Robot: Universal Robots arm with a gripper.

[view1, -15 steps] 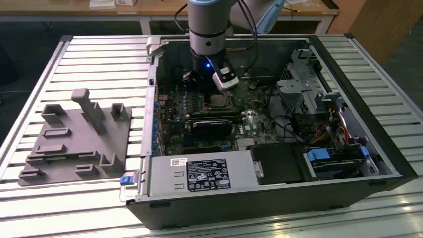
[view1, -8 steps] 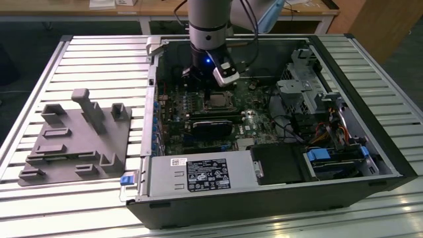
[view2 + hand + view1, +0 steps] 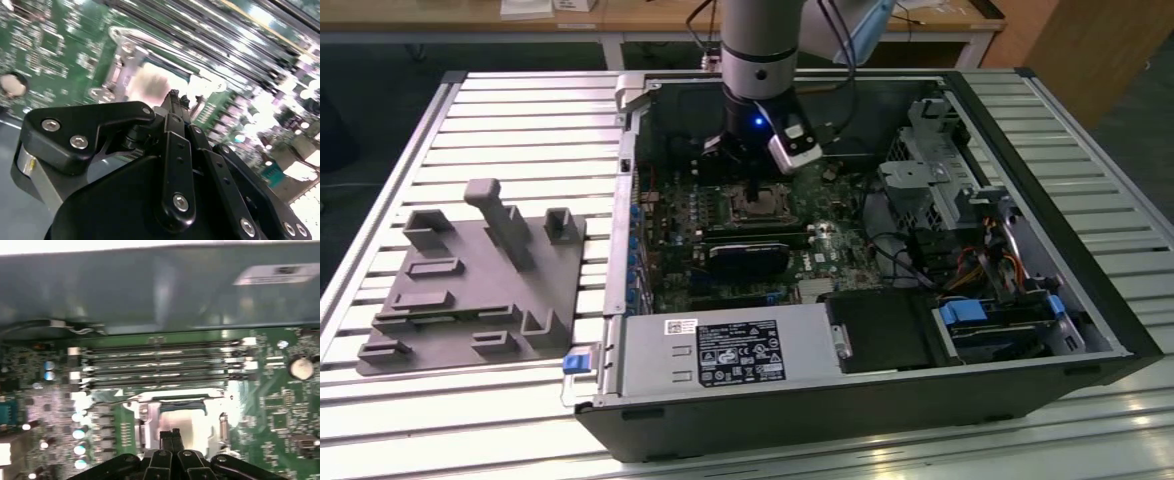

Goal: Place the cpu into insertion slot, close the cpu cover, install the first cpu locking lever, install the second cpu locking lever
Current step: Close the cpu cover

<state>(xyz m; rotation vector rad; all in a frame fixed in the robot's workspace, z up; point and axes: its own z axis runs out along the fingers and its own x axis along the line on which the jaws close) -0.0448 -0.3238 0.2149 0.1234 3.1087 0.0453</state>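
The cpu [image 3: 189, 422] shows its pale silver-beige face inside the insertion slot [image 3: 754, 207] on the green motherboard. The silver cpu cover [image 3: 145, 412] frames the chip and looks to lie flat over its edges. A thin metal lever rod [image 3: 112, 401] runs along one side of the socket. My gripper [image 3: 170, 433] hangs just over the chip's near edge, its two narrow black fingertips pressed together and nothing seen between them. In the second wrist view the gripper [image 3: 174, 95] points at the cpu [image 3: 150, 85] and the cover [image 3: 125, 45].
Long memory slots [image 3: 160, 365] lie beside the socket, and a coin battery [image 3: 301, 367] sits further off. A black card [image 3: 747, 258], the power supply [image 3: 727, 352] and the drive cage [image 3: 934, 170] crowd the open case. A grey fixture block [image 3: 467, 280] stands at the exterior view's left.
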